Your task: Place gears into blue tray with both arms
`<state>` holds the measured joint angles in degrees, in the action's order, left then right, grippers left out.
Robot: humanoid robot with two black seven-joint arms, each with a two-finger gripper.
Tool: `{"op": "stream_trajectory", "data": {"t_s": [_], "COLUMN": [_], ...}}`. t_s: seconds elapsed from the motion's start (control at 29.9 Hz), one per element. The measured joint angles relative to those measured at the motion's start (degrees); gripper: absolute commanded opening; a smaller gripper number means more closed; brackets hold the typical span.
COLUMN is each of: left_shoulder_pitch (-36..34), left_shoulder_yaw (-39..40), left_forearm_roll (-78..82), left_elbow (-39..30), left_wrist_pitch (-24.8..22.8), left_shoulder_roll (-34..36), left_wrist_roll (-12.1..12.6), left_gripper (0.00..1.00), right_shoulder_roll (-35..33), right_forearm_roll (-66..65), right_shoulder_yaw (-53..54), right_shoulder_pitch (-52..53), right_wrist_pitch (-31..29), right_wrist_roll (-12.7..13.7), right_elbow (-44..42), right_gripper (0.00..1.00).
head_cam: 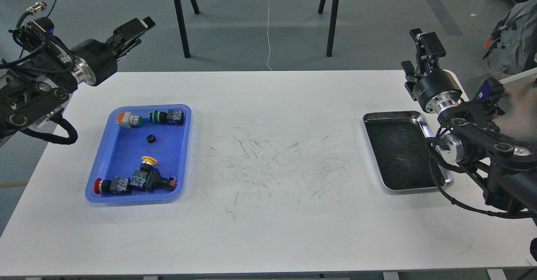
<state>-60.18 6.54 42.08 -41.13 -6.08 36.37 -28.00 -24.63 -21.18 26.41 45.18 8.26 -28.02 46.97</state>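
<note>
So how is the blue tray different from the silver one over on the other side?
The blue tray is bright plastic; the silver metal tray is shiny with a dark, scratched bottom. The blue tray holds push-button switches and one small black gear; the silver metal tray shows nothing in it. Both are shallow, rimmed rectangles lying flat on the white table.

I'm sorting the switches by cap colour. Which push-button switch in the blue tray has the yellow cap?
The yellow-capped switch stands near the front of the blue tray, just right of the red-capped switch. The two at the back have green caps.

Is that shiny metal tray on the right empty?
Empty: the silver tray shows only its bare, scratched dark bottom, though the right arm hides its right edge.
</note>
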Motion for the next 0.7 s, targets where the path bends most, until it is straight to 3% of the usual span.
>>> {"op": "stream_trajectory", "data": {"t_s": [0.33,0.57,0.7], "left_shoulder_pitch": [0.4,0.4,0.2], "left_shoulder_yaw": [3.3,3.7,3.8], "left_forearm_roll": [-5.2,-13.6,-16.3], "left_elbow": [0.6,5.1,6.1], "left_wrist_pitch": [-4.5,-10.6,-16.5], "left_shoulder_roll": [-1.1,-2.7,-3.4], "left_wrist_roll": [0.0,0.0,0.0], "left_gripper": [1.0,1.0,1.0], "right_shoulder_roll": [-0.1,1.5,1.8], "right_forearm_roll": [0.2,0.2,0.2], "right_shoulder_yaw": [0.4,0.7,0.9], "right_shoulder_pitch": [-0.3,-1.2,-1.6], "right_wrist_pitch": [-0.1,0.1,0.2], "right_wrist_roll": [0.6,0.3,0.2], "right_elbow": [1.8,1.8,1.9], "right_gripper": [0.99,0.99,0.99]}}
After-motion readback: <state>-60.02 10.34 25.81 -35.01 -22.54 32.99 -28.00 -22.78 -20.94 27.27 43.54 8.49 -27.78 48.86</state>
